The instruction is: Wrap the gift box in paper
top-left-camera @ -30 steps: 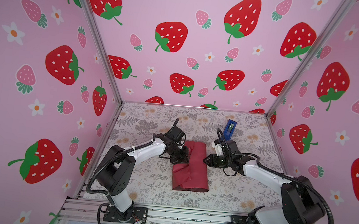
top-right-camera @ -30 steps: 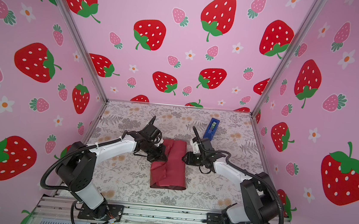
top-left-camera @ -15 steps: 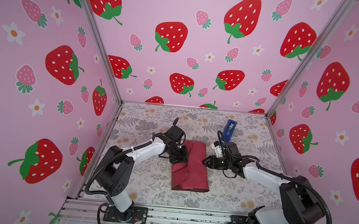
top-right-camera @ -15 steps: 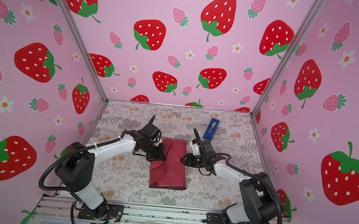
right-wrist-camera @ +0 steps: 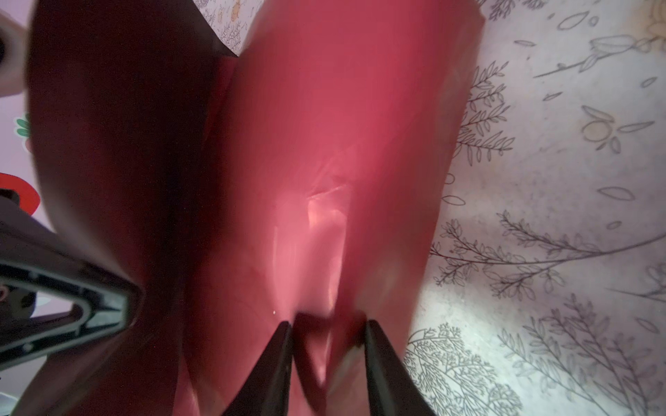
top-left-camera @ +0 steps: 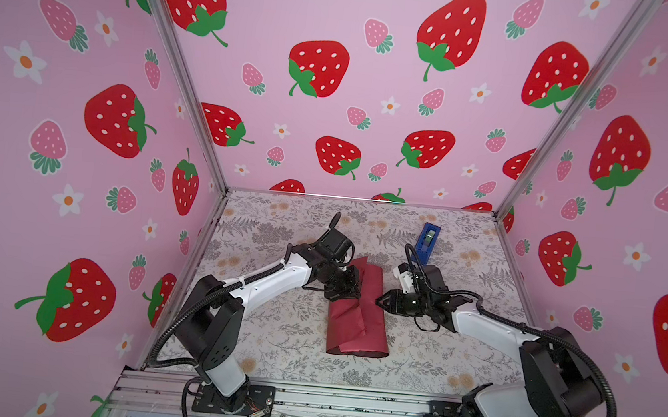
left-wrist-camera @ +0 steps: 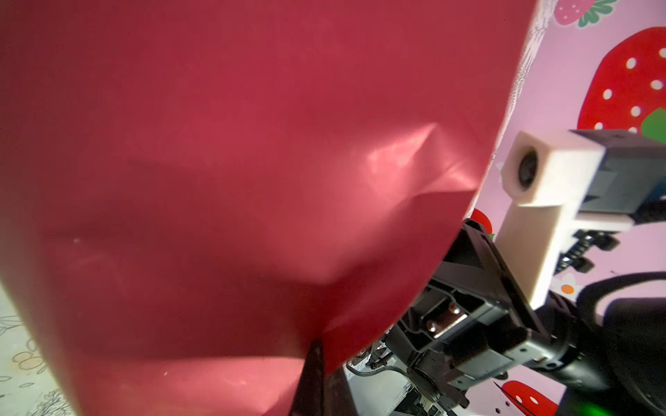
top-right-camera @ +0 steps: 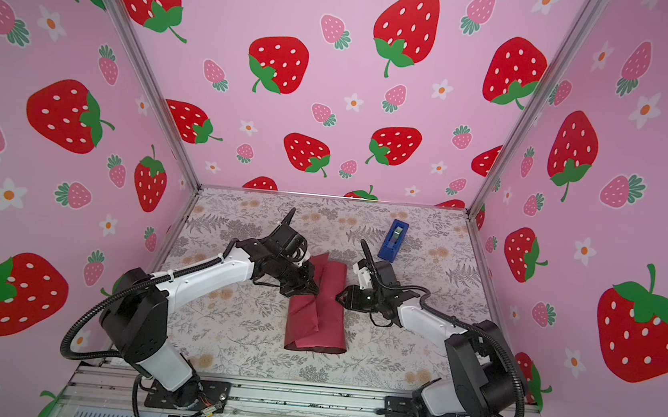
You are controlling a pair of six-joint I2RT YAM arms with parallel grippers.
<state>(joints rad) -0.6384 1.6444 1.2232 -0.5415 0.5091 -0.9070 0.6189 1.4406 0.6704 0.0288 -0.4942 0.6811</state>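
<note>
- The paper (top-left-camera: 359, 316) lies on the table (top-left-camera: 270, 337), folded into a loose tube with 2 flaps overlapping along the top and its near end open. I cannot see the gift box at all. I judge it sits inside the far part of the tube, between the 2 grippers.
- The left gripper (top-left-camera: 347, 288) is fully closed. In its wrist view the sheet puckers right at the fingertips (left-wrist-camera: 315, 360), so I read it as pinching a flap. If that pinch catches only an edge, a pull could tear the thin sheet or slip off, and the flap would spring open.
- The right gripper (top-left-camera: 380, 299) is at the tube's opposite side, jaws part-way closed with a bunched fold between the fingers (right-wrist-camera: 274, 363). The fingers are still apart, so the grip is my judgement, not a certainty. A loose hold here would let the overlap unroll.
- If both arms tug in opposite directions, the hidden box could shift inside and leave the wrap skewed.
- Nothing fastens the seam. The tape dispenser (top-left-camera: 428, 237) stands well apart, behind the right arm, and releasing either gripper to fetch it risks the seam opening.
- The 2 wrists are close together, so a crossing move could knock them.
</note>
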